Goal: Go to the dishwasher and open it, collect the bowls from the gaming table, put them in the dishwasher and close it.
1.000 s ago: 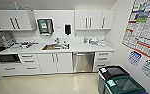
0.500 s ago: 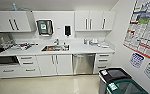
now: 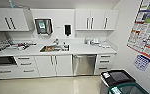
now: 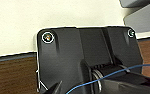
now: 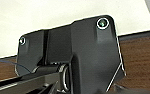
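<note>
The dishwasher [image 3: 84, 64] sits shut under the white bench [image 3: 91, 50], at about four o'clock from the sink [image 3: 54, 48] and just past twelve o'clock toward one in the head view, well ahead of the robot across a bare stretch of pale glossy floor [image 3: 53, 86]. Its front is a flat brushed stainless-steel panel, and its bar handle [image 3: 84, 56] runs level along the top edge, so the long axis to be gripped lies side to side, from nine to three o'clock. White cabinet doors [image 3: 54, 65] stand to its nine o'clock side and a stack of white drawers [image 3: 104, 64] to its three o'clock. Since it lies a little right of centre, I judge the right arm the nearer one, though only slightly. Whether either end effector is spread or pressed together cannot be told: the wrist views give the dark matte mounting plates, a thin blue cable, a pale floor and wood-grain brown flooring. A black-lidded bin [image 3: 117, 78] and a green-rimmed one [image 3: 129, 89] stand at four o'clock near a wall hung with posters [image 3: 147, 27]. Bowls and gaming table lie elsewhere.
</note>
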